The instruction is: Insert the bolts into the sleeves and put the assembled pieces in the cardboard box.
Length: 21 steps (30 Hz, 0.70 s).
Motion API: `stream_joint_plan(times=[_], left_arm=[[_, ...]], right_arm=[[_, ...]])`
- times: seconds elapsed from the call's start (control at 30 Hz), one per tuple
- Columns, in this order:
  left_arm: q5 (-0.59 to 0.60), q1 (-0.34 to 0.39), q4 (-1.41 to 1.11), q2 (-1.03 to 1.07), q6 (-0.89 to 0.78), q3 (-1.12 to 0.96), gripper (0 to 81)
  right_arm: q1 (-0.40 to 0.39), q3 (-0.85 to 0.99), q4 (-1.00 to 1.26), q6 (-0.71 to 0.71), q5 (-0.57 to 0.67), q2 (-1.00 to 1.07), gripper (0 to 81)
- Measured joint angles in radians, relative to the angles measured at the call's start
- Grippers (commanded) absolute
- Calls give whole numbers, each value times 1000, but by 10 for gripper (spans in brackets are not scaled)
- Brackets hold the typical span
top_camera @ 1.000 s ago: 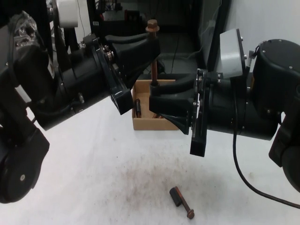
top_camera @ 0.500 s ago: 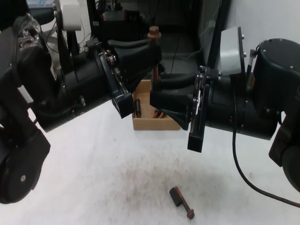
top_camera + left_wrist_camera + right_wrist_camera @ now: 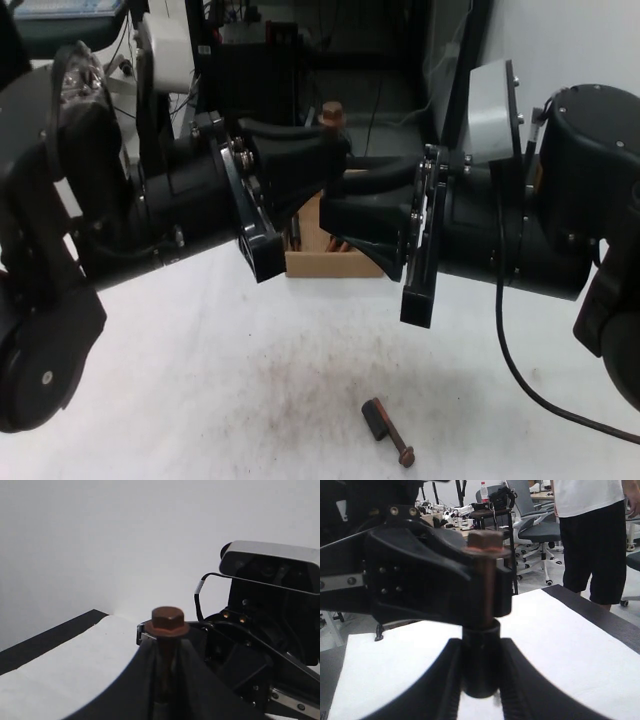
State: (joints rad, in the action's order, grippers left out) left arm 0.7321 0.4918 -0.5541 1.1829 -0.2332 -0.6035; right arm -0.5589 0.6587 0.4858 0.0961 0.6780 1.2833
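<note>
Left jaws clenched on an upright bolt [image 3: 167, 621] just under its head, right jaws gripping a dark sleeve [image 3: 481, 670] directly below, shank meeting the sleeve's top, cardboard box [image 3: 330, 262] beyond and beneath both jaws, another bolt-and-sleeve piece [image 3: 388, 430] on the bench [image 3: 180, 380] well below the right jaws.

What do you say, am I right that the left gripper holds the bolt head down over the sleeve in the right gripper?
No: the bolt is head up, as the high view shows; the left gripper does hold it over the sleeve in the right gripper.
</note>
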Motion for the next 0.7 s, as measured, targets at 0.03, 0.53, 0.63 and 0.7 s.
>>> stream_joint_plan(times=[0.03,0.53,0.63,0.7], left_arm=[[1,0,0,0,0,0,51],[59,-2,0,0,-52,0,337],[59,-2,0,0,-52,0,337],[59,-2,0,0,-52,0,337]], right_arm=[[0,0,0,0,1,0,8],[-2,-1,-2,0,2,0,8],[-2,-1,-2,0,2,0,8],[-2,-1,-2,0,2,0,8]])
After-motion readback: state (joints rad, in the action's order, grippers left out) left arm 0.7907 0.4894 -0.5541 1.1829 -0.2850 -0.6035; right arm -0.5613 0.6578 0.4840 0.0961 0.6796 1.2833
